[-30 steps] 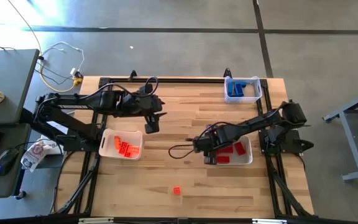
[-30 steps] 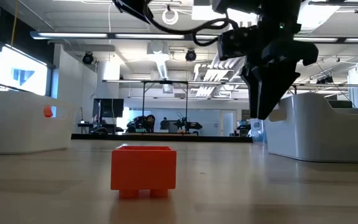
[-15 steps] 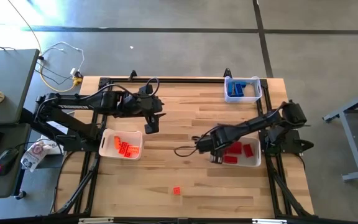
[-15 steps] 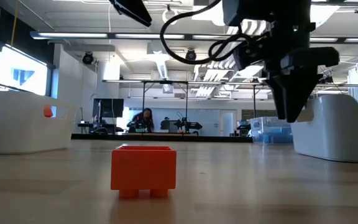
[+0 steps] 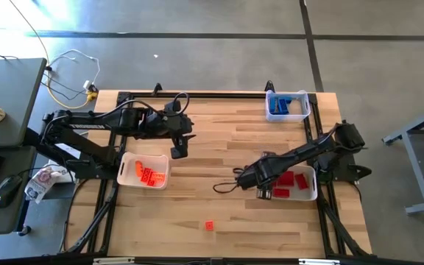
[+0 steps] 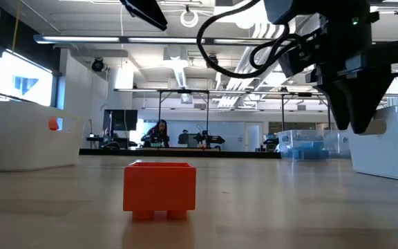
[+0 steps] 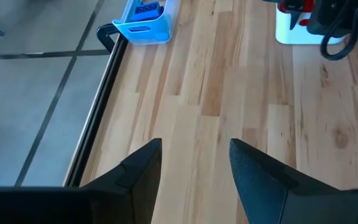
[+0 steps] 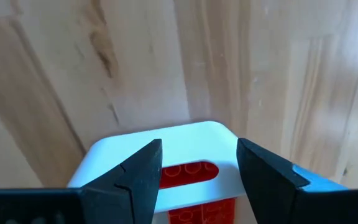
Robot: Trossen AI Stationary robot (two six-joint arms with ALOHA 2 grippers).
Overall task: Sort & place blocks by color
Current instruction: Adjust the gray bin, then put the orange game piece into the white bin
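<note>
1. While one orange brick point(image 5: 209, 225) is left alone on the table point(image 5: 227, 147), well clear of the right pincer point(image 5: 265, 193) and nearer the table's front edge, nothing is held; that pincer is spread apart over the corner of the tray of red bricks point(image 5: 291, 184).
2. Likewise released and empty, the left pincer point(image 5: 177, 146) is parked beside the tray of orange bricks point(image 5: 144, 173).
3. Judged small, rigid, light and smooth, the brick is best pinched across its flat side walls point(image 6: 159, 185), not its studs.
</note>
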